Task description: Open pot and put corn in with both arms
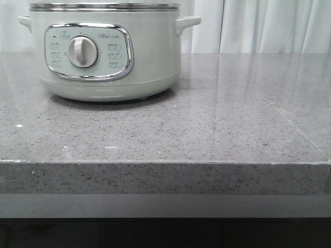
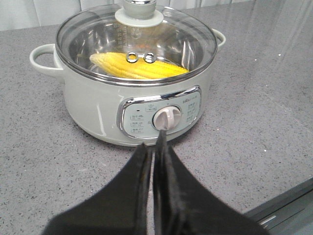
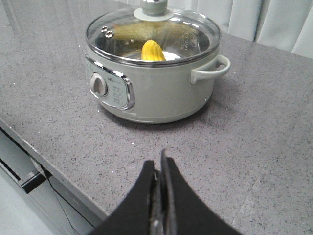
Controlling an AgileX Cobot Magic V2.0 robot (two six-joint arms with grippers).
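Where the grey speckled counter (image 1: 217,119) runs back toward the pale curtain (image 1: 258,26), the pot (image 1: 106,51) stands on its left part in the front view, well back from the near edge. It is round and pale green-white, with a steel rim, a small looped handle on each side, and a chrome-framed control panel (image 1: 89,51) facing forward; a pale dial (image 1: 83,51) sits at the panel's centre, with small printed labels on either side of it.

Both wrist views show a clear glass lid (image 2: 137,41) seated on the rim. It has a round pale knob (image 2: 139,12) at its centre and two small metal-ringed vent holes beside it. Through the glass the corn (image 2: 139,66) lies on the steel floor of the pot: one bright yellow cob with neat rows of kernels, on its side, much smaller than the pot. From the right wrist view only its rounded end shows under the lid.

The left gripper (image 2: 157,161) hangs high above the counter, its black fingers pressed together with nothing between them. The right gripper (image 3: 159,171) hovers over bare counter, farther from the pot on the handle side, fingers likewise together and empty. Neither touches the pot.
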